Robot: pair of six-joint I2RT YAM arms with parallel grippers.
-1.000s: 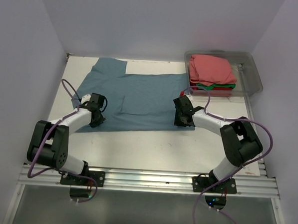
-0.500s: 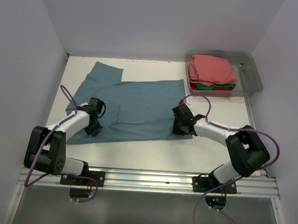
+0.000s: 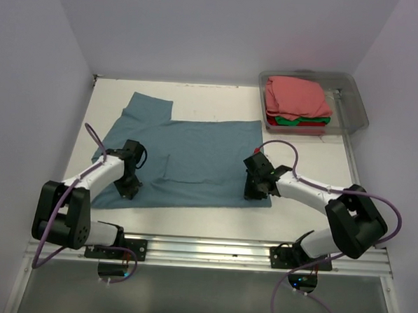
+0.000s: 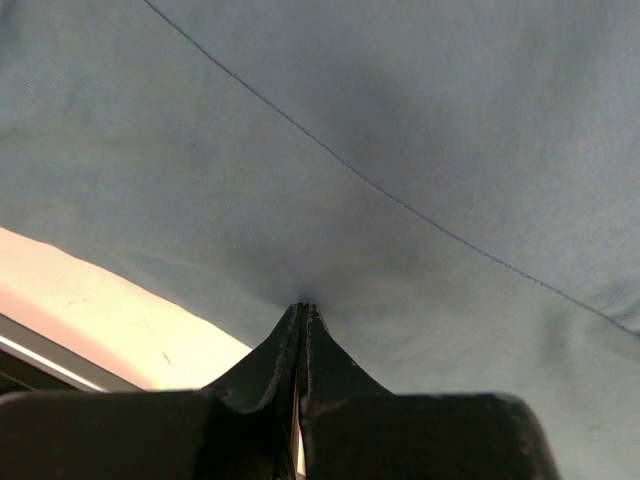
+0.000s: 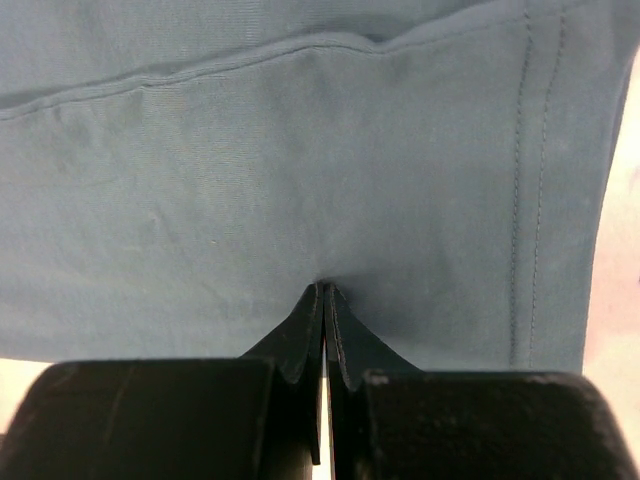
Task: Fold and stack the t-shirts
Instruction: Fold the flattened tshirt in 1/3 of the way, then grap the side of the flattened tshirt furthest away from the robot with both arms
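Slate-blue t-shirt [image 3: 195, 152] flat on table [image 3: 192, 219], stretching away from left pincer [image 4: 303, 312] and right pincer [image 5: 323, 290], each clamped on a thin pinch of its near edge. I fear one slipping, skewing the fold.

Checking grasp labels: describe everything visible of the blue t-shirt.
The slate-blue t-shirt is soft, cotton-looking fabric with stitched hems, spread mostly flat on the white table, one sleeve at far left. The left fingers and right fingers are shut on it near its two near corners, puckering the cloth.
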